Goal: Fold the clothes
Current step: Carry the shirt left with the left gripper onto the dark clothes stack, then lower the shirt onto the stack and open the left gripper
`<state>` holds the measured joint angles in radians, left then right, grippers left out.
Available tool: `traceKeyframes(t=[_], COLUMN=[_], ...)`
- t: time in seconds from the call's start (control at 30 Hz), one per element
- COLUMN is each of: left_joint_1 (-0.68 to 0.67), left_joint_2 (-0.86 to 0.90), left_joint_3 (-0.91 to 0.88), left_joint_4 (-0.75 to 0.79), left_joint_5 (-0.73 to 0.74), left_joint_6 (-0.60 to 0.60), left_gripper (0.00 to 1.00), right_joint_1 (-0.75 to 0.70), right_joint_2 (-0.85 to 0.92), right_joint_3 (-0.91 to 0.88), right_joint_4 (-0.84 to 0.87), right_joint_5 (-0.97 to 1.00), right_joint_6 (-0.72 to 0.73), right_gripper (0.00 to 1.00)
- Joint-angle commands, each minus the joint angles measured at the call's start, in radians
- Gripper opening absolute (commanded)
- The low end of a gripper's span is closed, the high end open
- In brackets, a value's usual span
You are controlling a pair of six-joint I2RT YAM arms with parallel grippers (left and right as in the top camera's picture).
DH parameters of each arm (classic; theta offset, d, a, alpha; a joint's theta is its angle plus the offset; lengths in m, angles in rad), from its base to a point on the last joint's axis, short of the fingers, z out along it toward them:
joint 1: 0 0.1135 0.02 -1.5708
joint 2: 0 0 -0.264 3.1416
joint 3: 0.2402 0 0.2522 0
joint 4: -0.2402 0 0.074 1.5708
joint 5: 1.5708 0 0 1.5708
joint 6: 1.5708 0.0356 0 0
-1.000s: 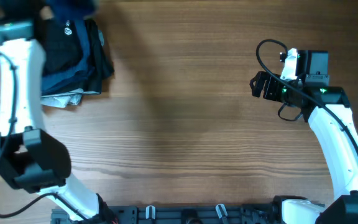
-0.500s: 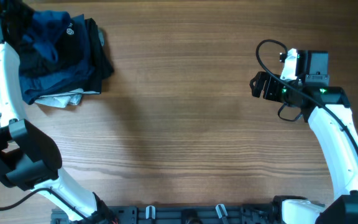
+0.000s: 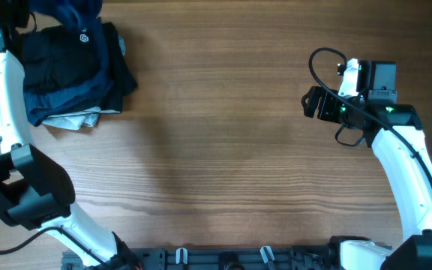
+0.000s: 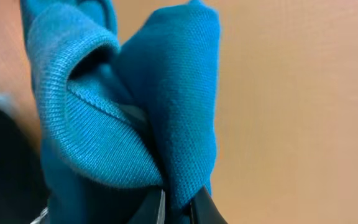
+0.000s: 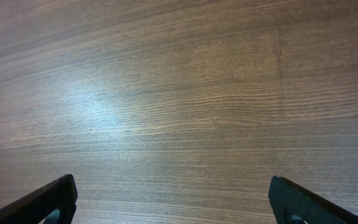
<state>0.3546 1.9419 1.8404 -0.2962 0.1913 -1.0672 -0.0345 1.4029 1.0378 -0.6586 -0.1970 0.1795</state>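
The blue shirt (image 4: pixel 173 81) is clamped in the left end effector (image 4: pixel 178 208), bunched at its tips over the dark pile (image 3: pixel 66 67); the right end effector (image 5: pixel 173 202) is spread wide, empty. Placing is judged underway: next, the shirt must be laid on top of the pile.

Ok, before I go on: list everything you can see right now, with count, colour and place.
polo shirt: one, medium blue, far-left corner of the table, a bunched fold pinched and raised
black garment: one, black with a small white logo, on top of the pile in that corner
folded piece: one, dark blue, under the black garment
pale piece: one, grey-white, poking out at the pile's near edge
table: one, brown wood, under everything
left claw: one, dark, shut on the polo shirt
right claw: one, black, open, over bare wood on the right
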Motion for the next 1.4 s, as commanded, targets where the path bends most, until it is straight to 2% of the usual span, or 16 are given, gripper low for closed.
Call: traceKeyframes(t=[0.0,0.23,0.33,0.5,0.6,0.67,0.7,0.73,0.77,0.8,0.83,0.87,0.93,0.97,1.1,1.37], left_joint_1=[-0.002,-0.002,0.004,0.015,0.019,0.019,0.019,0.019,0.019,0.022,0.024,0.023,0.023,0.023,0.010,0.008], left_joint_2=[-0.027,-0.047,-0.050,-0.050,-0.050,-0.057,-0.069,-0.089,-0.113,-0.147,-0.176,-0.204,-0.238,-0.242,-0.182,0.063], left_joint_3=[0.024,0.024,0.024,0.024,0.024,0.025,0.027,0.031,0.037,0.044,0.045,0.045,0.045,0.045,0.042,0.042], left_joint_4=[-0.124,-0.413,-0.549,-0.745,-0.798,-0.800,-0.801,-0.803,-0.810,-0.816,-0.811,-0.803,-0.783,-0.769,-0.731,-0.765], left_joint_5=[-0.016,-0.029,-0.064,-0.256,-0.286,-0.226,-0.171,-0.146,-0.155,-0.171,-0.168,-0.153,-0.085,-0.021,0.101,0.160], left_joint_6=[0.034,0.277,0.278,0.279,0.360,0.481,0.542,0.584,0.594,0.593,0.592,0.592,0.593,0.593,0.594,0.702], left_gripper=[0.04,0.04,0.04,0.04,0.22,0.55,0.78,0.91,0.99,0.99,0.97,0.89,0.26,0.13,0.04,0.04], right_joint_1=[0.002,0.002,0.002,0.002,0.002,0.002,0.002,0.002,0.002,0.002,0.002,0.002,0.002,0.002,0.002,0.002], right_joint_2=[0.007,0.007,0.007,0.007,0.007,0.007,0.007,0.007,0.007,0.007,0.007,0.007,0.007,0.007,0.007,0.007], right_joint_3=[-0.004,-0.004,-0.004,-0.004,-0.004,-0.004,-0.004,-0.004,-0.004,-0.004,-0.004,-0.004,-0.004,-0.004,-0.004,-0.004], right_joint_4=[0.000,0.001,0.001,0.001,0.001,0.001,0.001,0.001,0.001,0.001,0.001,0.001,0.001,0.001,0.001,0.001], right_joint_5=[0.017,0.017,0.017,0.017,0.017,0.017,0.017,0.017,0.017,0.017,0.017,0.017,0.017,0.017,0.017,0.017], right_joint_6=[0.006,0.006,0.006,0.006,0.006,0.006,0.006,0.006,0.006,0.006,0.006,0.006,0.006,0.006,0.006,0.006], right_gripper=[1.00,1.00,0.99,1.00,0.99,1.00,1.00,1.00,1.00,1.00,1.00,0.99,1.00,1.00,1.00,0.99])
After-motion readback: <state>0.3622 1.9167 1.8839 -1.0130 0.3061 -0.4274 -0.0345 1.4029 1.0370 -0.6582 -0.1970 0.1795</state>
